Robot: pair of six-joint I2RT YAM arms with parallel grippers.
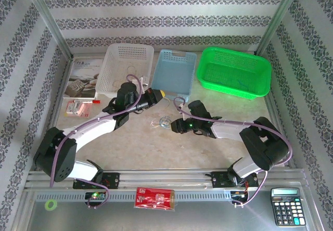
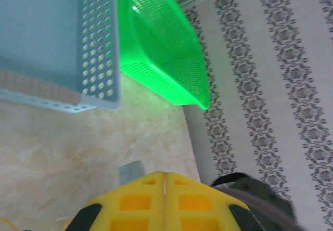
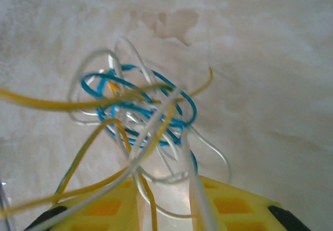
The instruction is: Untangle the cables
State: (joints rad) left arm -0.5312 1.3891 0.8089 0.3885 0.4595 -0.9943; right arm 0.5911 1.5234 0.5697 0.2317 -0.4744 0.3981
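On the left, we see the left gripper close to the blue basket. Its two yellow fingers are pressed tight together, and we cannot tell if a string is pinched there. In the middle of the table lie the cables, a little knot of yellow, white and blue-green strings, apart from the left gripper. Just to the right of the knot sits the right gripper. Its fingers stand a little apart. Some strings run down through the gap between them, and the knot is right in front of the tips.
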